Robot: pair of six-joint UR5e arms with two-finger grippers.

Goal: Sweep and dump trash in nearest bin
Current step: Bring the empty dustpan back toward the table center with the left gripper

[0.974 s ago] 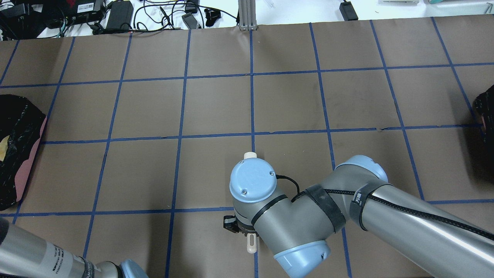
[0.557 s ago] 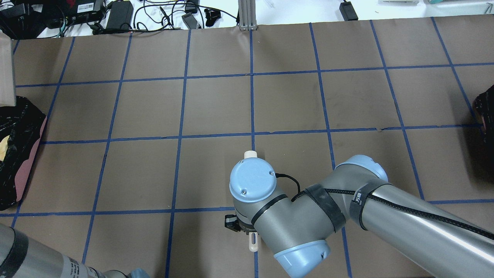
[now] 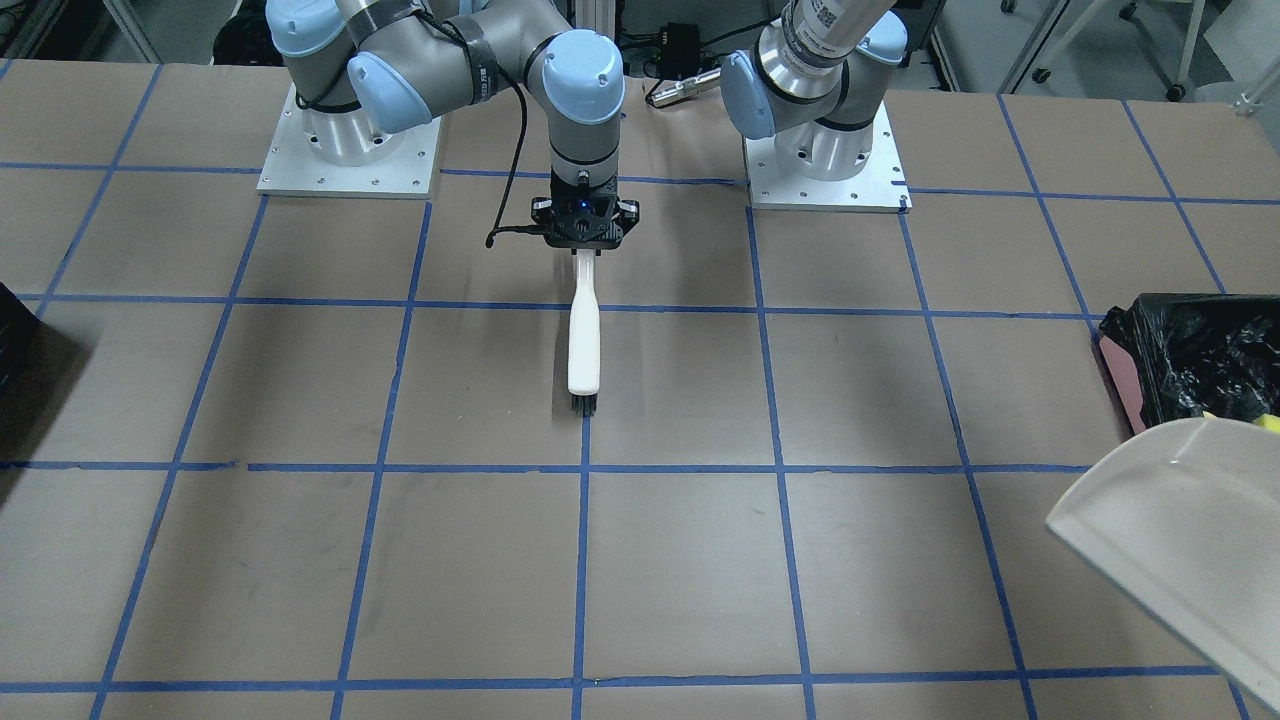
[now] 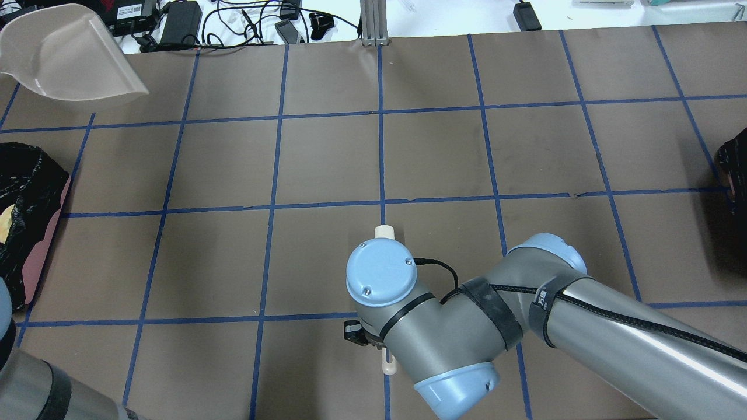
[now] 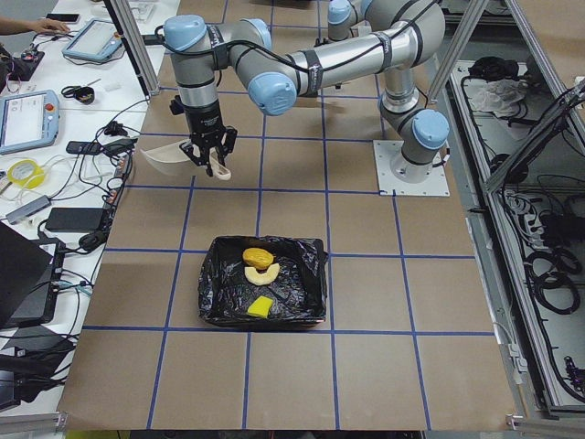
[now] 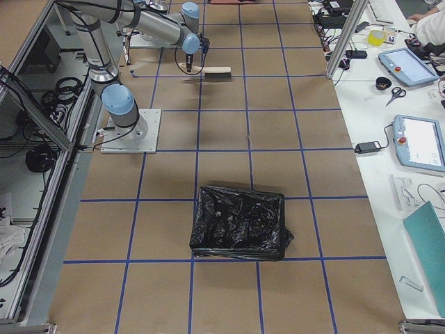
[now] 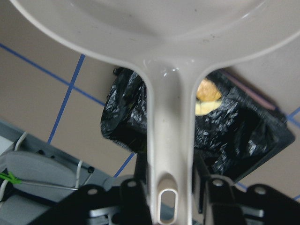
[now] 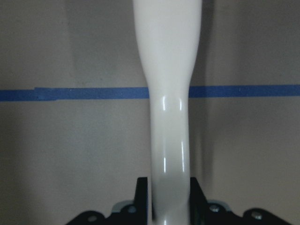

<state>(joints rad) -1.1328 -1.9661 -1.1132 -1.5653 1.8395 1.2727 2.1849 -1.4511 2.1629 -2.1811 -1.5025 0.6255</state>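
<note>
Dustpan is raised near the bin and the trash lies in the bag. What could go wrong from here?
1. The left gripper grips the dustpan only at the handle's end; raised like this, it could twist or slip on the way down.
2. Returning low, its lip could snag the bin's loose black bag and spill the trash.
3. The right gripper holds the brush by the handle end, bristles near the table; a low move might drag them.
</note>
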